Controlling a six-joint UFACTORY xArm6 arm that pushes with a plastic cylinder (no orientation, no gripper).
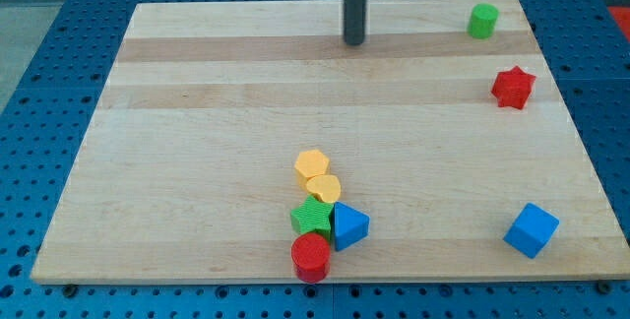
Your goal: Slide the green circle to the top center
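The green circle block (482,21) stands near the top right corner of the wooden board (197,112). My tip (354,41) is at the view's top centre, well to the left of the green circle and apart from it. It touches no block.
A red star (513,87) lies below the green circle at the right edge. A blue cube (532,229) sits at the bottom right. A cluster at the bottom centre holds a yellow hexagon (311,164), a yellow block (324,187), a green star (313,218), a blue triangle (349,226) and a red cylinder (311,255).
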